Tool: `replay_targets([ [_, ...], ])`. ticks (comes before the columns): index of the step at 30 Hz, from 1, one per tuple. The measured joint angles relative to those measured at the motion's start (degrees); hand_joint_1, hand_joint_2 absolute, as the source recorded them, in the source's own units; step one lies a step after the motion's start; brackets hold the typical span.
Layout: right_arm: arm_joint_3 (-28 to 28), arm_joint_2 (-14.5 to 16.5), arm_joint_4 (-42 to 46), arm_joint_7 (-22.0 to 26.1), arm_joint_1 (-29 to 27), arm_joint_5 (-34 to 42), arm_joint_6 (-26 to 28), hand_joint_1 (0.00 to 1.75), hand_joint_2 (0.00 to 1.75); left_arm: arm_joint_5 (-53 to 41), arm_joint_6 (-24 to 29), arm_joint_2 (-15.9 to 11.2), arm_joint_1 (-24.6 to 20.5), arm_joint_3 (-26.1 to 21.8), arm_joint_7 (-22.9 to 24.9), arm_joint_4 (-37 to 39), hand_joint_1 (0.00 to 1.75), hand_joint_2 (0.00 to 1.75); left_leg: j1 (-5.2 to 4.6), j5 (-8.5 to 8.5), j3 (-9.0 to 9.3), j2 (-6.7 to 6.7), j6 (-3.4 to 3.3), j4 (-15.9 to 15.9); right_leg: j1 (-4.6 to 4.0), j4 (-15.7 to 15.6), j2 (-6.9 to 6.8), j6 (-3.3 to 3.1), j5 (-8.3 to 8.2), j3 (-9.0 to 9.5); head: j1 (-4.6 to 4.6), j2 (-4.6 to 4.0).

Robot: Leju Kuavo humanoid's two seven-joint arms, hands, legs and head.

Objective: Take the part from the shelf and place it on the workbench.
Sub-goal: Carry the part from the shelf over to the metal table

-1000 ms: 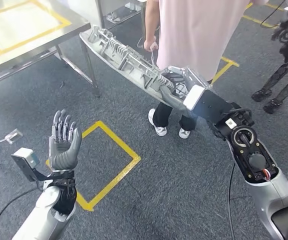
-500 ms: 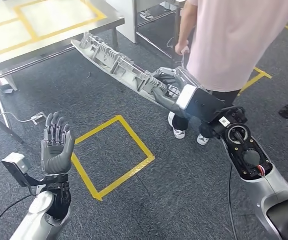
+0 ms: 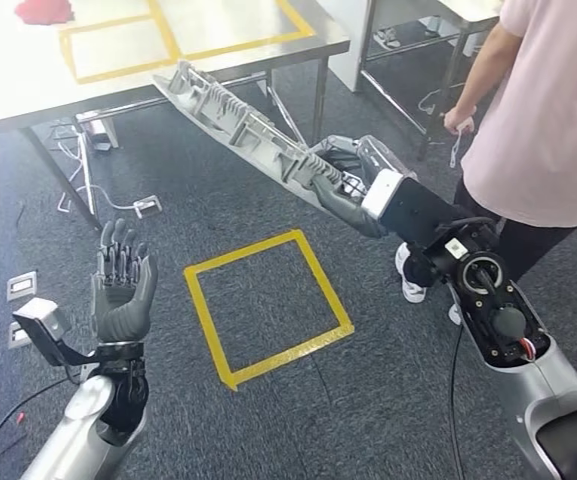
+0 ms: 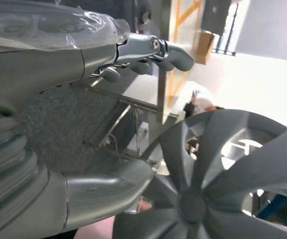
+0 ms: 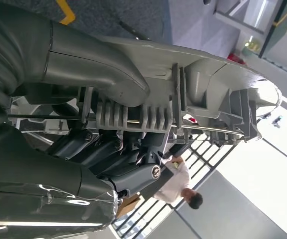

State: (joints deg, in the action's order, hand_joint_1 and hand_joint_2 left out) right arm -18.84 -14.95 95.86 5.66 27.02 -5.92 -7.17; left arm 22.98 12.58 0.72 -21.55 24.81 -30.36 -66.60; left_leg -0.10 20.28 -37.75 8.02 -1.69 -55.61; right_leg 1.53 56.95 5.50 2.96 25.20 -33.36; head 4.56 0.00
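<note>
Grey plastic part, round and spoked, is gripped at one edge by the right hand, its far edge near the desk. Left hand spread, empty. Placing remains.

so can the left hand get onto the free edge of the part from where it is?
Probably not yet: the left hand is raised open well short of the grey spoked part, whose far edge reaches over the workbench. Nothing stands between them.
</note>
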Motion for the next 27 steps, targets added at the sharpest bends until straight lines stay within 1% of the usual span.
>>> replay_targets([
  [1,0.0,0.0,0.0,0.0,0.0,-0.1,-0.1,1.75,1.75,0.0,0.2,-0.1,0.1,0.0,0.2,-0.1,0.00,1.75,0.14,-0.24,-0.32,0.77,0.38,0.0,-0.09,-0.4,-0.27,-0.02,0.09,0.31,-0.01,0.00],
  [2,-0.1,0.1,0.0,0.1,0.1,-0.1,-0.2,1.75,1.75,0.0,0.4,-0.2,0.4,0.0,0.3,-0.2,0.00,1.75,0.18,-0.45,-0.50,1.44,0.73,0.1,0.04,-0.6,-1.11,-0.20,0.10,0.62,0.10,0.00],
  [3,-0.2,0.3,0.0,0.1,0.1,-0.1,-0.2,1.75,1.75,-0.1,0.7,-0.3,0.6,0.0,0.4,-0.4,0.00,1.75,-0.02,-0.34,-0.64,1.03,1.07,-0.1,0.20,-0.9,-1.93,-0.40,-0.03,0.89,0.05,0.00],
  [4,-0.2,0.4,0.0,0.1,0.2,-0.1,-0.3,1.75,1.75,-0.1,0.9,-0.5,0.7,0.0,0.6,-0.6,0.00,1.75,-0.24,0.34,-1.19,-0.39,1.47,-1.2,0.40,-1.2,-2.81,-0.72,-0.14,1.19,-0.31,0.00],
  [5,-0.2,0.6,0.0,0.1,0.3,-0.1,-0.3,1.75,1.75,-0.2,1.0,-0.7,0.7,-0.1,0.7,-0.8,0.00,1.75,-0.41,1.65,-2.31,-2.46,1.85,-3.5,0.58,-1.5,-3.63,-1.03,-0.22,1.44,-0.70,0.00],
  [6,-0.2,0.6,0.0,0.2,0.3,-0.2,-0.3,1.75,1.75,-0.3,1.1,-0.7,0.7,-0.1,0.9,-0.9,0.00,1.75,-0.37,3.45,-4.00,-4.89,2.26,-7.1,0.45,-1.6,-4.32,-1.25,-0.22,1.54,-1.11,0.00],
  [7,-0.1,0.6,-0.1,0.2,0.4,-0.2,-0.3,1.75,1.75,-0.3,1.2,-0.8,0.8,-0.1,1.0,-1.0,0.00,1.75,-0.13,5.29,-6.05,-6.48,2.64,-11.2,0.38,-1.6,-4.97,-1.42,-0.18,1.55,-1.45,0.00],
  [8,-0.1,0.6,-0.1,0.3,0.4,-0.2,-0.3,1.75,1.75,-0.3,1.2,-0.8,1.0,0.0,1.1,-1.0,0.00,1.75,0.14,6.54,-7.78,-7.27,2.89,-14.7,0.32,-1.6,-5.52,-1.45,-0.12,1.55,-1.49,0.00],
  [9,-0.1,0.6,-0.2,0.3,0.4,-0.2,-0.3,1.75,1.75,-0.3,1.1,-0.8,1.1,0.0,1.2,-1.0,0.00,1.75,0.37,6.85,-8.64,-7.62,3.06,-16.5,0.31,-1.6,-6.03,-1.44,-0.08,1.57,-1.55,0.00],
  [10,-0.1,0.6,-0.2,0.3,0.4,-0.3,-0.3,1.75,1.75,-0.3,1.1,-0.8,1.2,0.0,1.2,-1.0,0.00,1.75,0.55,6.08,-8.25,-7.74,3.11,-15.8,0.31,-1.6,-6.41,-1.40,-0.03,1.60,-1.61,0.00],
  [11,-0.1,0.6,-0.3,0.3,0.4,-0.3,-0.3,1.75,1.75,-0.3,1.0,-0.9,1.2,0.0,1.2,-1.0,0.00,1.75,0.68,4.47,-6.61,-7.77,3.04,-12.9,0.31,-1.6,-6.72,-1.31,0.04,1.68,-1.64,0.00],
  [12,-0.1,0.6,-0.3,0.3,0.4,-0.4,-0.2,1.75,1.75,-0.3,0.8,-0.9,1.2,0.0,1.2,-1.0,0.00,1.75,0.70,2.56,-4.16,-7.87,2.80,-8.5,0.31,-1.6,-6.96,-1.17,0.13,1.78,-1.68,0.00],
  [13,-0.1,0.6,-0.3,0.4,0.4,-0.4,-0.2,1.75,1.75,-0.4,0.6,-0.9,1.1,0.0,1.2,-1.0,0.00,1.75,0.57,1.24,-1.83,-8.01,2.49,-4.3,0.19,-1.6,-7.13,-0.98,0.25,1.82,-1.71,0.00],
  [14,-0.1,0.6,-0.3,0.4,0.4,-0.4,-0.2,1.75,1.75,-0.4,0.5,-0.9,1.1,0.0,1.2,-1.1,0.00,1.75,0.44,0.46,-0.16,-8.14,2.17,-1.3,0.08,-1.5,-7.23,-0.75,0.37,1.83,-1.68,0.00],
  [15,0.0,0.6,-0.3,0.4,0.3,-0.5,-0.2,1.75,1.75,-0.5,0.4,-0.8,1.1,0.0,1.2,-1.1,0.00,1.75,0.38,0.28,0.72,-8.25,2.06,0.3,-0.07,-1.5,-7.25,-0.73,0.55,1.83,-1.62,0.00],
  [18,0.1,0.6,-0.4,0.4,0.2,-0.6,-0.1,1.75,1.75,-0.5,0.4,-0.7,1.4,0.0,1.2,-1.1,0.00,1.75,0.36,0.48,0.92,-8.17,2.16,0.7,-0.26,-1.5,-7.26,-1.01,0.81,1.99,-1.33,0.00],
  [22,0.1,0.6,-0.5,0.4,0.2,-0.6,-0.1,1.75,1.75,-1.0,0.5,-0.7,1.5,0.0,1.2,-1.1,0.00,1.75,0.29,0.69,0.91,-8.08,1.76,0.6,-0.24,-2.2,-7.34,-0.66,0.60,2.41,-1.09,0.00],
  [27,0.2,0.6,-0.6,0.5,0.2,-0.6,-0.1,1.75,1.75,-1.7,1.2,-0.7,1.8,0.0,1.0,-1.1,0.00,1.75,0.29,0.74,0.91,-8.09,1.51,0.6,-0.24,-2.6,-7.34,-0.16,0.45,2.57,-1.07,0.00],
])
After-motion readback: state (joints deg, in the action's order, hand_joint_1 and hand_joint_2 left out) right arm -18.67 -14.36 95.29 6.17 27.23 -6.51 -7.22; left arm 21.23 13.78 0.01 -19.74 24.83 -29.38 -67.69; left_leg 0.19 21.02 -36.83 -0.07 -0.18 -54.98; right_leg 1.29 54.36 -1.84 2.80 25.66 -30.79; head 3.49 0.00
